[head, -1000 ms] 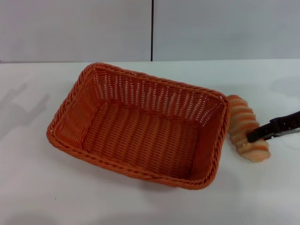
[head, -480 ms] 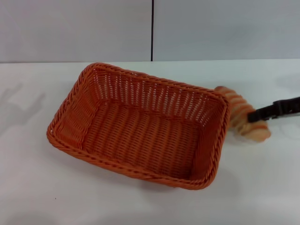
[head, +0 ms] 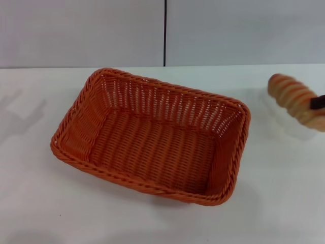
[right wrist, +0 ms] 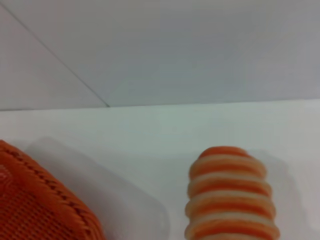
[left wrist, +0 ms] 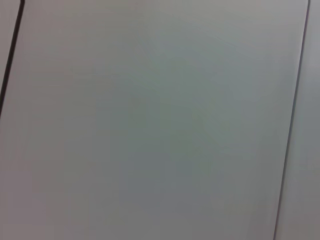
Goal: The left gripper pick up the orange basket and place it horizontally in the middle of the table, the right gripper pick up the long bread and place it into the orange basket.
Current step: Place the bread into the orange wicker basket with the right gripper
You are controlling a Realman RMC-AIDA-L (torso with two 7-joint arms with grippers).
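right tool [head: 319,103] clamped on long bread [head: 297,100], held off the surface [head: 152,223] to clear orange basket [head: 152,134] rim; left tool not in view.

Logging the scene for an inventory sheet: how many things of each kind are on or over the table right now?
Baskets: 1, the orange basket
Breads: 1, the bread, held up by the right tool
Total: 2

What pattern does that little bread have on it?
The bread has orange-tan crust crossed by pale cream ridges, like stripes. The right wrist view shows it best.
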